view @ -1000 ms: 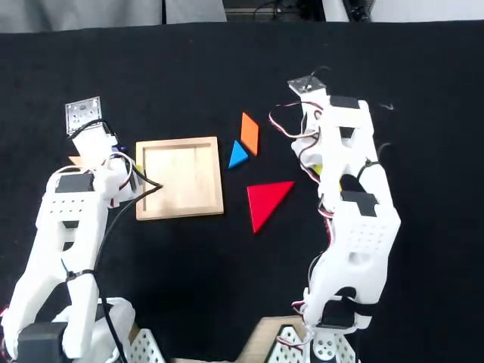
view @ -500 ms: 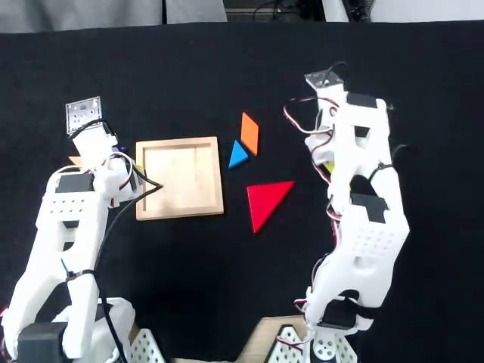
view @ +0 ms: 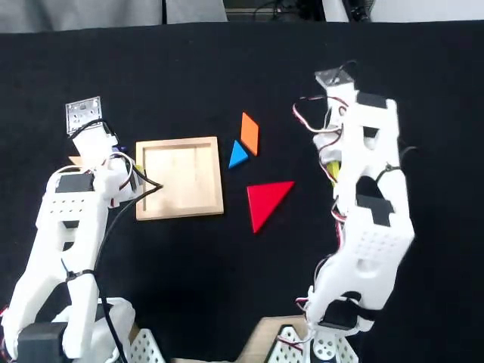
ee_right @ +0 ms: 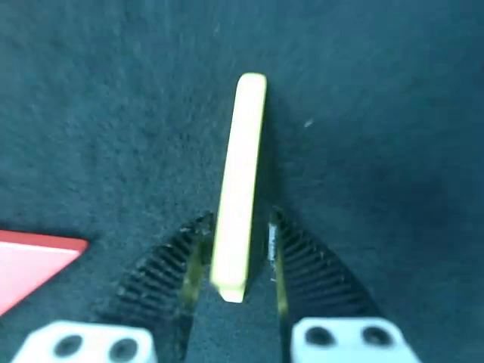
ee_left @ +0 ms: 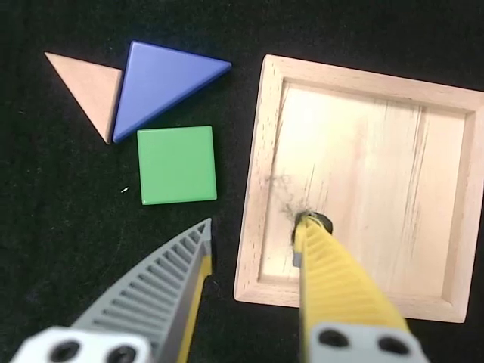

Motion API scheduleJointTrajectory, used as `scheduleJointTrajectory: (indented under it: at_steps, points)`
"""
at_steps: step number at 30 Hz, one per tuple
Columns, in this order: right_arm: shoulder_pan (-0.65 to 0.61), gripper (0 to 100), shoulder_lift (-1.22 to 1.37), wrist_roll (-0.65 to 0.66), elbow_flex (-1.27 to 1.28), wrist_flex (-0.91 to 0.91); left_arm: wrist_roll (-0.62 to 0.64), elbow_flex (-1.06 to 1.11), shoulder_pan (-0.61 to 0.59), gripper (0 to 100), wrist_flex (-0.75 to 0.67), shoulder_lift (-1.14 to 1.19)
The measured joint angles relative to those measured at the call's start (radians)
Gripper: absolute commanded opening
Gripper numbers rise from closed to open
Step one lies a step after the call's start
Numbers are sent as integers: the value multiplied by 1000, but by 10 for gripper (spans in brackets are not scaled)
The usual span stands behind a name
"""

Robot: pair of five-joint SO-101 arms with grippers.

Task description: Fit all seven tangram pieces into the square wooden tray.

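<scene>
**Tray on the black cloth, yellow piece at the right gripper**

I see the square wooden tray [view: 181, 209] lying flat on the soft black cloth [view: 227, 68]. It is pale wood with fine lines in it and a raised rim all round.

My left gripper [ee_left: 257, 227] is open across the tray's rim. The yellow ridged finger [ee_left: 318, 257] is inside the tray and the grey ridged finger [ee_left: 170, 265] is outside it.

My right gripper [ee_right: 236, 227] is closing on a yellow piece [ee_right: 246, 151]. The piece stands on its thin, smooth edge, so I cannot tell its shape.

Between the tray and the right arm lie three flat pieces:
- an orange slanted piece [view: 249, 133]
- a small light blue triangle [view: 237, 154], just beside the orange piece
- a big red triangle [view: 266, 200]

On the tray's other side, by the left arm, lie three more:
- a green square [ee_left: 178, 165]
- a big dark blue triangle [ee_left: 159, 79], close to the green square
- a small peach triangle [ee_left: 89, 87], touching the dark blue one
</scene>
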Motion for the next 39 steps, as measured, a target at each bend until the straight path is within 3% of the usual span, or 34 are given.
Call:
scheduleJointTrajectory:
  at_steps: [7, 11, 21, 26, 30, 35, 39]
  points:
    - [-2, 103, -26, 0, 0, 0, 0, 0, 0, 181, 0, 0]
    - [-2, 14, -26, 0, 0, 0, 0, 0, 0, 181, 0, 0]
    - [-14, 11, -52, 6, -25, 83, 0, 0, 0, 181, 0, 0]
    - [-146, 11, -137, 123, -175, 278, 0, 0, -74, 181, 0, 0]
    - [-288, 11, -150, 244, -275, 407, 0, -15, -210, 181, 32, 0]
    - [-486, 11, -150, 370, -302, 434, -69, -83, -436, 181, 166, 2]
    - [-615, 11, -117, 431, -302, 420, -155, -17, -509, 181, 150, 2]
